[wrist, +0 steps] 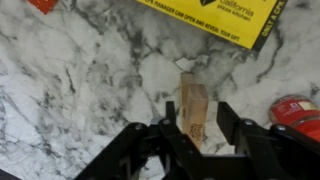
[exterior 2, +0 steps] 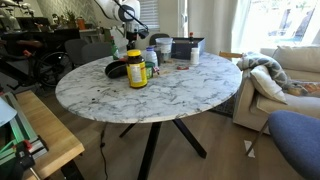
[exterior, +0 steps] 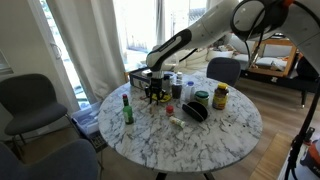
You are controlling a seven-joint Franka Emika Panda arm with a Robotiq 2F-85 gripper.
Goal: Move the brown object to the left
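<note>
In an exterior view, the near part of the round marble table (exterior: 200,140) is mostly bare. A little farther in, a green bottle (exterior: 127,108) stands upright on the left. A jar with a yellow lid (exterior: 220,97) stands on the right, with a dark, flat object (exterior: 195,110) just beside it.

Beyond them, near the far left edge, the gripper (exterior: 153,95) is low over the tabletop, with the arm reaching in from the far right.

In the wrist view, the brown wooden block (wrist: 193,95) lies on the marble between the two black fingers (wrist: 232,125). The gripper (wrist: 196,112) is about half open above the block. A sliver of marble shows on the block's right side, and it hovers above the block and does not clamp it. To the right of the block lies a red can (wrist: 295,110). Farther off lies a yellow printed box (wrist: 215,15), and an orange scrap (wrist: 42,4) sits at the far left corner.
</note>
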